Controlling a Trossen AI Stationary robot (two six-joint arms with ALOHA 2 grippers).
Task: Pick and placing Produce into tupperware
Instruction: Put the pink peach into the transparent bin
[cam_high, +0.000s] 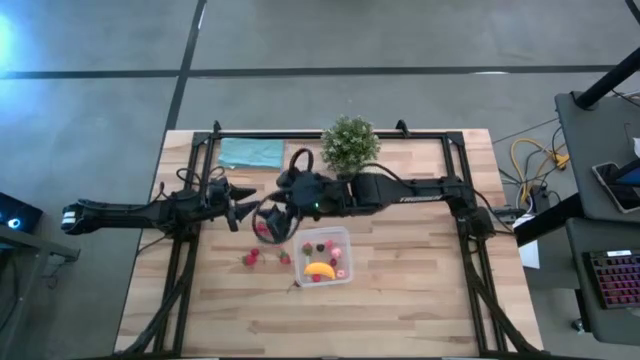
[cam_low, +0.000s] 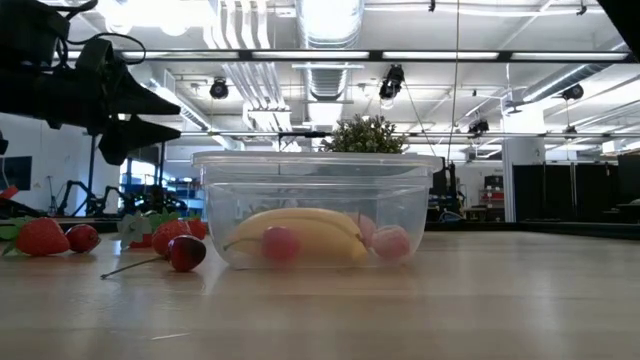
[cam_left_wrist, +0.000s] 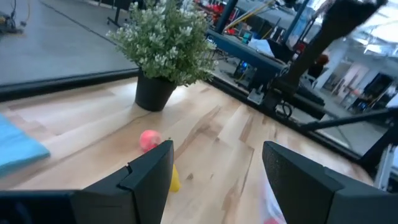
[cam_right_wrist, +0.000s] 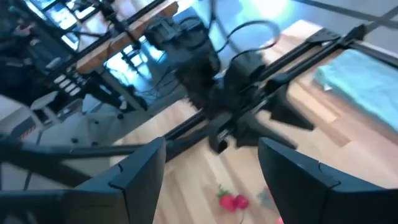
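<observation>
A bushy green potted plant (cam_high: 350, 145) stands near the middle of the far edge of the wooden bench (cam_high: 420, 300). A flat teal cloth (cam_high: 251, 152) lies beside it, toward the far left corner.

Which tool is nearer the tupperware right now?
Right. The right tool hangs just off the tupperware on its left-arm side, above the loose strawberries. The left tool sits farther out that same way, open and empty.
</observation>
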